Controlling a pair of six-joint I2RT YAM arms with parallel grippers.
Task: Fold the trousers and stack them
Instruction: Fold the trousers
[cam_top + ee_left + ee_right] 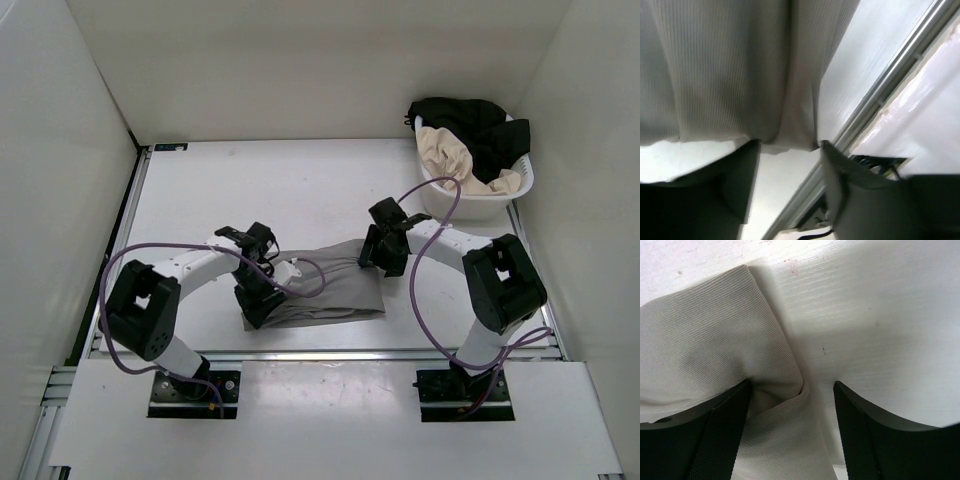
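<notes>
1. Top external view, left side: the left arm (160, 300) reached in from its base toward the middle of the table (300, 190). The left gripper (258, 305) sat at the left end of the trousers (330, 285).
2. Left wrist view: the left gripper (790, 150) had both fingers (742, 180) spread apart. The hem of the trousers (715, 75) ended right at the fingertips and nothing was pinched, so the grip was released. Ribbed grey fabric filled the upper left of the view. Bare table (670, 157) showed below the hem, and the metal rail (890, 80) of the near edge ran diagonally at right.
3. Top external view, centre: the trousers lay as a folded grey bundle near the front edge of the table, between the two arms. The long side ran left to right and the right end was slightly raised toward the back.
4. Top external view, right of centre: the right gripper (380, 255) pointed down at the upper right corner of the bundle.
5. Right wrist view: the right gripper (792, 385) had its fingers (720, 430) held wide, not clenched. The left finger touched a creased fold of the trousers (700, 335). The fabric filled only part of the gap, and the other finger stood over bare table (880, 300).
6. Top external view, far right: a white laundry basket (470, 210) stood at the back right corner, well apart from the trousers. It held a black garment (465, 125) and a cream garment (445, 150).
</notes>
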